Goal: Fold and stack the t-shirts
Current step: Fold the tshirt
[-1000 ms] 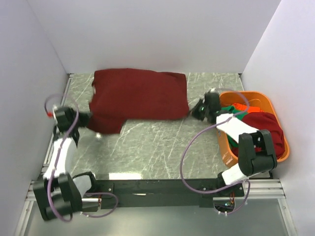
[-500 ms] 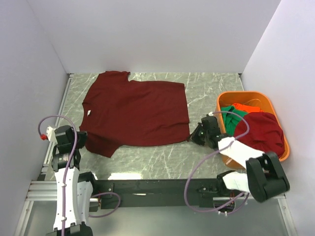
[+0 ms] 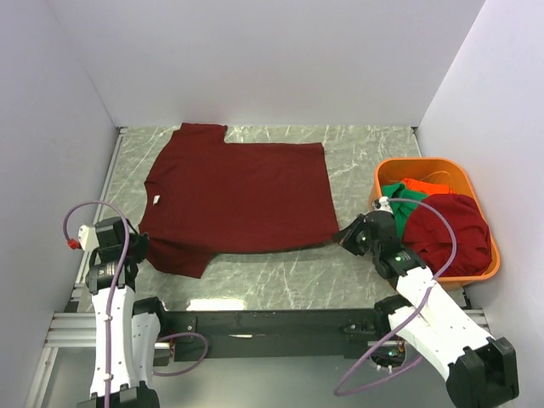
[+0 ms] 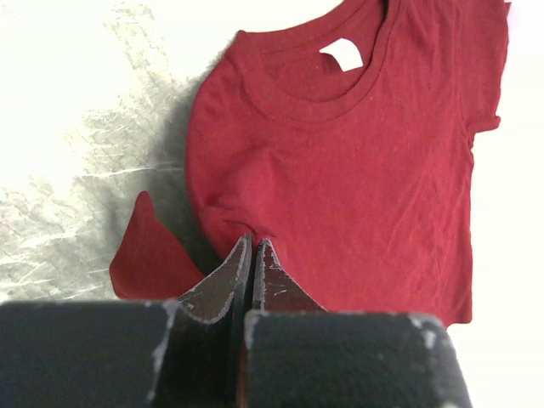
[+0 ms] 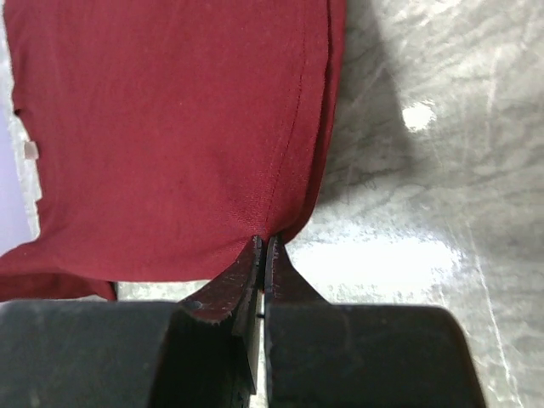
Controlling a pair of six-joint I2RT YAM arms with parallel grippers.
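Observation:
A dark maroon-red t-shirt (image 3: 238,195) lies spread flat on the marble table, collar to the left. My left gripper (image 3: 138,247) is shut on its near-left shoulder by the sleeve; the left wrist view shows the jaws pinched on the maroon cloth (image 4: 340,170). My right gripper (image 3: 347,237) is shut on the shirt's near-right hem corner; the right wrist view shows the cloth (image 5: 170,127) pinched between the closed jaws. A green t-shirt (image 3: 399,201), an orange-red t-shirt (image 3: 421,184) and another maroon t-shirt (image 3: 455,229) lie bunched in the basket.
The orange plastic basket (image 3: 425,166) stands at the table's right side, next to the right arm. White walls close in the table on the left, back and right. The black rail with the arm bases runs along the near edge.
Both grippers have pulled the shirt toward the near edge, and it went from a half-doubled heap to fully spread flat. Both arms have drawn back toward their bases.

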